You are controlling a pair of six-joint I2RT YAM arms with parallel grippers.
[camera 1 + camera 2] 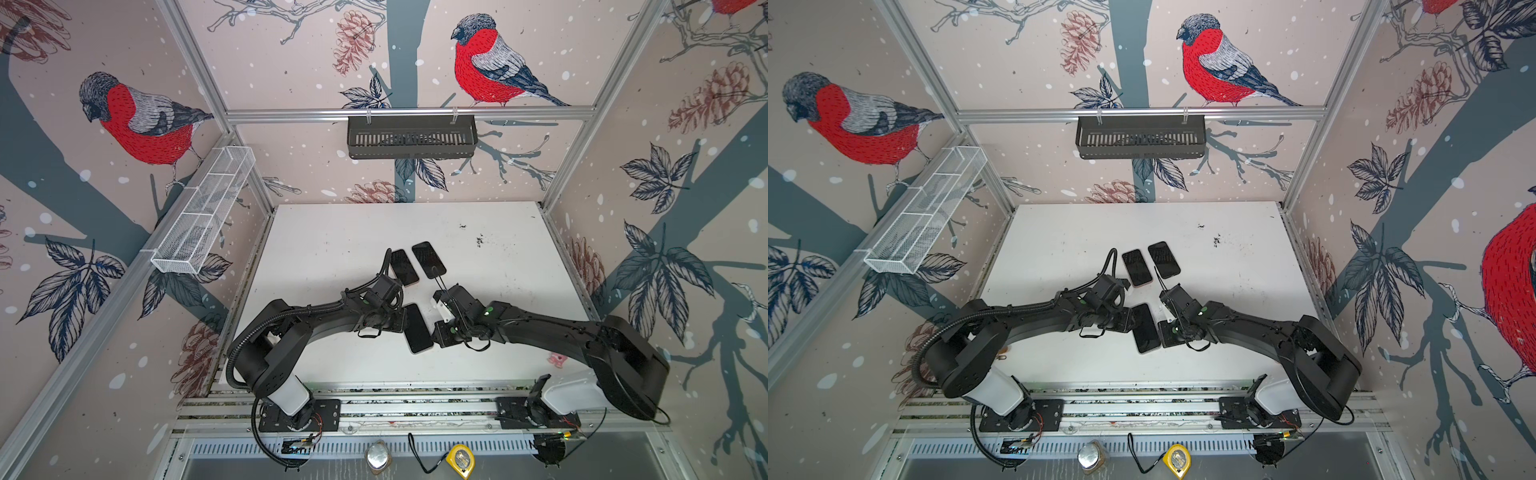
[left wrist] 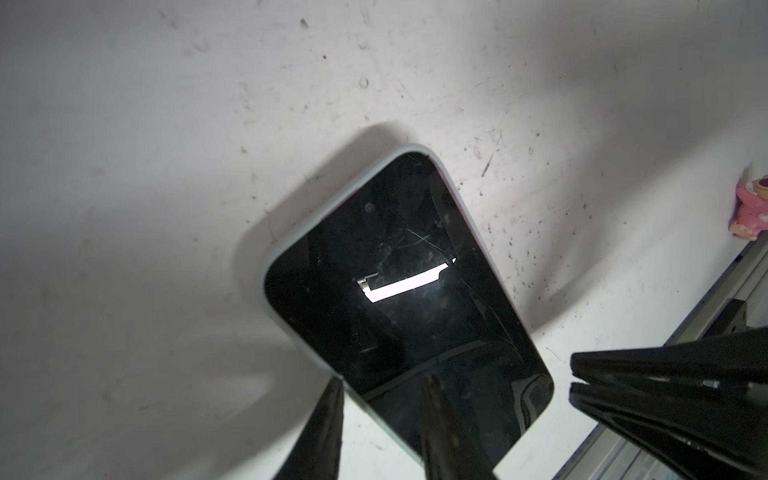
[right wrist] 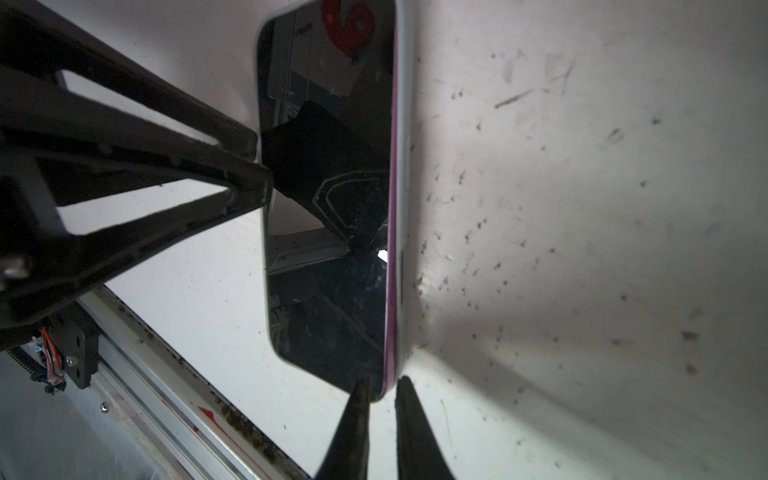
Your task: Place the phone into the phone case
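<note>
A dark-screened phone [image 1: 417, 328] [image 1: 1146, 328] sits slantwise in the middle of the white table, between my two grippers. It lies inside a pale grey phone case [image 2: 265, 266] [image 3: 404, 208], and a thin pink strip of the phone's side shows along one long edge. My left gripper [image 2: 384, 378] [image 1: 402, 322] is part open at the phone's long edge, with one finger over the screen [image 2: 395, 270] and the other at the case's rim. My right gripper [image 3: 384, 380] [image 1: 435, 333] is just off the near corner of the phone [image 3: 328, 208], holding nothing.
Two more dark phones [image 1: 403, 267] [image 1: 429, 259] lie side by side behind the grippers. A small pink figure [image 1: 557, 359] [image 2: 752, 208] sits near the table's front right. A black basket [image 1: 411, 137] hangs on the back wall and a white wire basket [image 1: 203, 208] on the left wall.
</note>
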